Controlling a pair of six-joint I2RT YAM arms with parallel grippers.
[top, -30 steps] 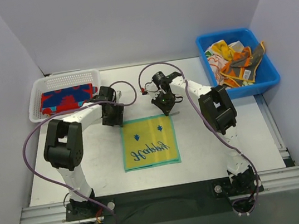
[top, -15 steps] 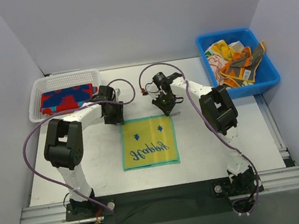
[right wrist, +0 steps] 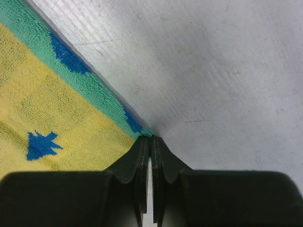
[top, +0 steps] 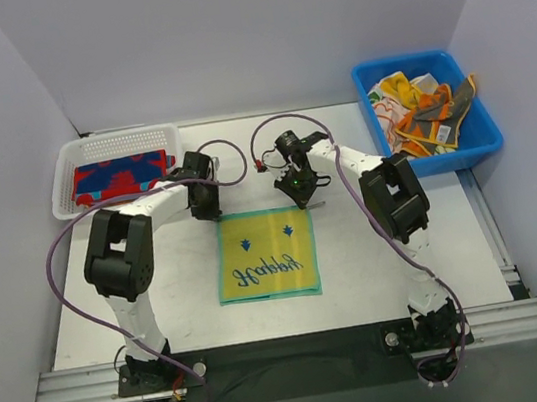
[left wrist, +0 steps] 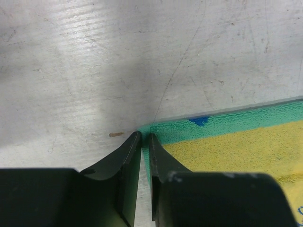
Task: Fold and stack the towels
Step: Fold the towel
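Note:
A yellow towel (top: 265, 255) with a teal border and blue prints lies flat mid-table. My left gripper (top: 212, 212) is at its far left corner; in the left wrist view the jaws (left wrist: 145, 135) stand nearly together with the teal edge of the towel (left wrist: 236, 146) pinched between them. At the far right corner sits my right gripper (top: 298, 196), shut (right wrist: 152, 138) with the tip of the towel's (right wrist: 57, 123) corner caught between its fingers. A folded red-and-blue towel (top: 119, 178) lies in the white mesh basket (top: 113, 139).
A blue bin (top: 410, 63) at the back right holds several crumpled towels (top: 422, 112). The basket stands at the back left, close to my left arm. Purple cables loop over both arms.
My left gripper has closed its jaws onto the towel's far left corner and shifted slightly. The right gripper has stayed shut at the far right corner.

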